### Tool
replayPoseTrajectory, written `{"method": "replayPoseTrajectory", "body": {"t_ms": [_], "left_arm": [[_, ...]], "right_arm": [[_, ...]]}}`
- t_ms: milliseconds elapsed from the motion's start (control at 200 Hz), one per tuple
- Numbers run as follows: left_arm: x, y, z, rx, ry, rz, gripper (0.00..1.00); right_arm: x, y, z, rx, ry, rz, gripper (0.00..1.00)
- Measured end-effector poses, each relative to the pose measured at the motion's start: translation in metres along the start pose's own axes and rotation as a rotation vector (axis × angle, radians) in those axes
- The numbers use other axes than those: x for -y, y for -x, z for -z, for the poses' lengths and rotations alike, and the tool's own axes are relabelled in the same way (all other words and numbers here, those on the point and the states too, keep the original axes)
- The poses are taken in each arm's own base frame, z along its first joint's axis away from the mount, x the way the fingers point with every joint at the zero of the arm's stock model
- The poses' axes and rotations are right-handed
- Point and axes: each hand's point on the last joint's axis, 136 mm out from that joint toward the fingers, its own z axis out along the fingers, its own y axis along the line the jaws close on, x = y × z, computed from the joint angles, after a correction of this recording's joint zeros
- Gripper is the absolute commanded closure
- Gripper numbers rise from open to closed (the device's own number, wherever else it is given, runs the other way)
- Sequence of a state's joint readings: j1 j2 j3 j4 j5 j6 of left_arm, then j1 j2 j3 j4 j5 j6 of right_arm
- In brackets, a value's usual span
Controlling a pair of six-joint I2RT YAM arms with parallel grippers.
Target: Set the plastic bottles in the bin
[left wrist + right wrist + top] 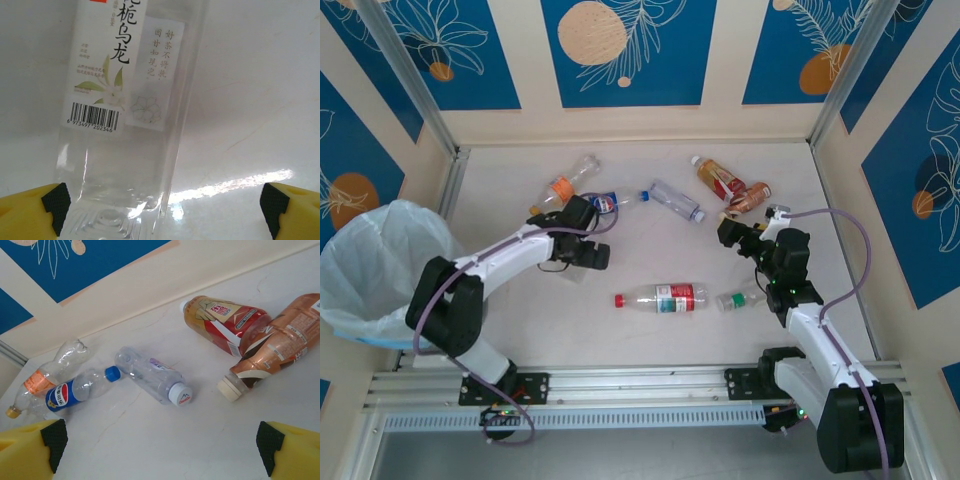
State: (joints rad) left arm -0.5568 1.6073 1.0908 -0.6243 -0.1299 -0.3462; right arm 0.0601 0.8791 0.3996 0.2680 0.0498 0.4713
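While both pairs of jaws stand wide apart, gripping nothing, left gripper (165, 212) has a clear white-labelled bottle (125, 100) between its fingertips on the table (650, 260). Right gripper (160, 445) faces a white-capped bottle (150, 374) among four others. Bin (350, 260) stands far left, well apart.

The left arm (505, 252) and the right arm (823, 338) have white links between black joints, and a purple cable (855, 235) loops along each. Their black bases (508, 387) are bolted on the aluminium rail (640, 385). The fingers (22, 212) are yellow with black pads (56, 204).
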Motion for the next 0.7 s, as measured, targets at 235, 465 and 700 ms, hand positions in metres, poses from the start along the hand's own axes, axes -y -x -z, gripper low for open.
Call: {"method": "replayPoseTrajectory", "body": {"t_ms": [235,465,700], "left_arm": [[-0.019,0.011,-0.025,-0.081,0.172,-0.035,0.01],[-0.023,0.018,-0.045,-0.142,0.181,-0.044,0.02],[-0.023,0.029,-0.051,-0.136,0.169,-0.064,0.15]], "right_arm": [[-0.001,-0.006,0.001,-0.022,-0.004,0.002,0.01],[-0.011,0.001,0.008,0.005,0.025,0.031,0.01],[-0.012,-0.005,0.014,-0.032,0.014,0.032,0.01]]}}
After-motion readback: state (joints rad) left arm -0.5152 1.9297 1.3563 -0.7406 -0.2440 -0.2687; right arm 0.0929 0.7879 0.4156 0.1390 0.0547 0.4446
